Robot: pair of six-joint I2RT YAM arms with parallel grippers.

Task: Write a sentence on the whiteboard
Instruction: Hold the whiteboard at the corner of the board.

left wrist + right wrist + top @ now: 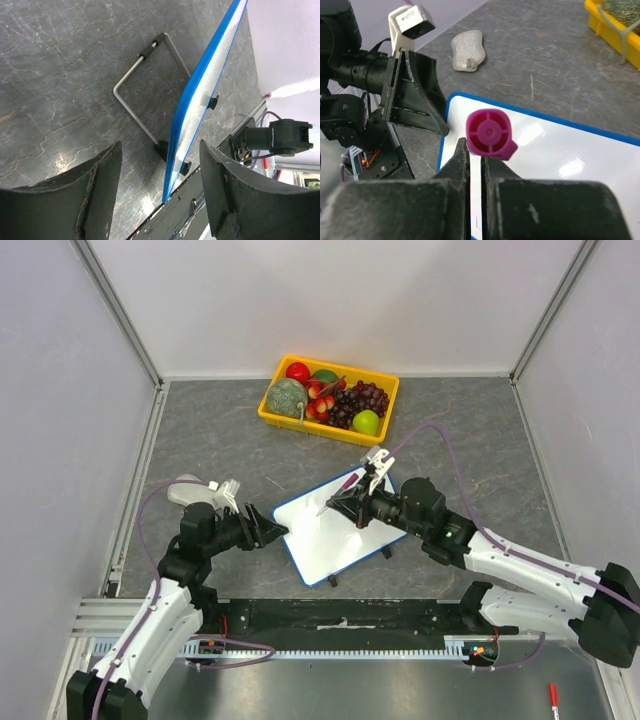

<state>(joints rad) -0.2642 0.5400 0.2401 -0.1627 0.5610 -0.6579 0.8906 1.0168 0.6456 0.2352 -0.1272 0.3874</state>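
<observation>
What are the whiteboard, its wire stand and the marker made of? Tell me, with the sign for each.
Whiteboard: glossy white coated sheet, it reflects light; blue rim looks plastic. Wire stand: bent metal rod, dull silver sheen. Marker in the right claw: likely moulded matte magenta plastic, ribbed end.

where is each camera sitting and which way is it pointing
Top external: above and behind the bases, looking down on the table; both arms show, with the whiteboard between them and the fruit basket beyond.
Left wrist: on the left arm, looking along its open jaws at the whiteboard's blue edge, seen side-on.
Right wrist: on the right arm, looking over its jaws, shut on a magenta marker, down at the board and the left gripper.
Shared: all three show the whiteboard.
</observation>
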